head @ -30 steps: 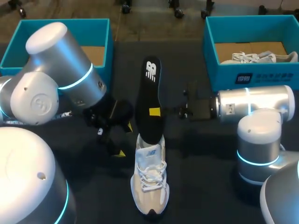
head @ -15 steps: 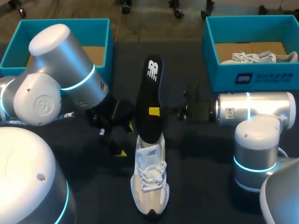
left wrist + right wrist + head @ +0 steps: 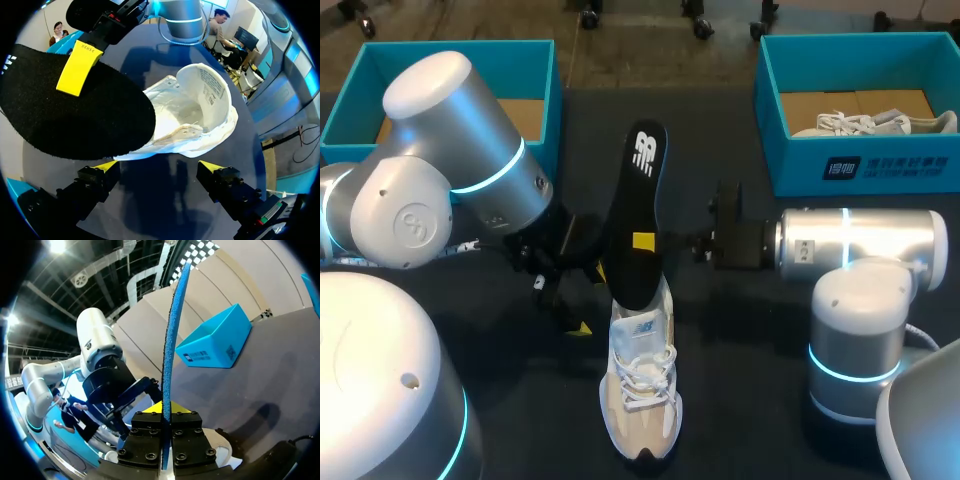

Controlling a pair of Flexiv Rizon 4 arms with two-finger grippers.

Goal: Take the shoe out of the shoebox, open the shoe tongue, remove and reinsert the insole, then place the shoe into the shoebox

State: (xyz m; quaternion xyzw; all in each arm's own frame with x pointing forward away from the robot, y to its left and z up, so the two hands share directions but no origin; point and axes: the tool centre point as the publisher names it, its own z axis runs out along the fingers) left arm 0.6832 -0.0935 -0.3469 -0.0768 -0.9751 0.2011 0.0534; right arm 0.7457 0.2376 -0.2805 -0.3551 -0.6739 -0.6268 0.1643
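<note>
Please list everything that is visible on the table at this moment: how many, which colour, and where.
shoe: one, white and beige, on the middle of the table, between the arms.
insole: one, black on top and blue underneath, held tilted up, its lower end at the shoe's opening.
left shoebox: one, teal, far left corner.
right shoebox: one, teal, far right corner.
second shoe: one, white, lying inside the right shoebox.
table: one, dark.
left gripper: one, yellow tips, open, low beside the shoe and holding nothing.
right gripper: one, yellow tips, shut on the insole.
</note>
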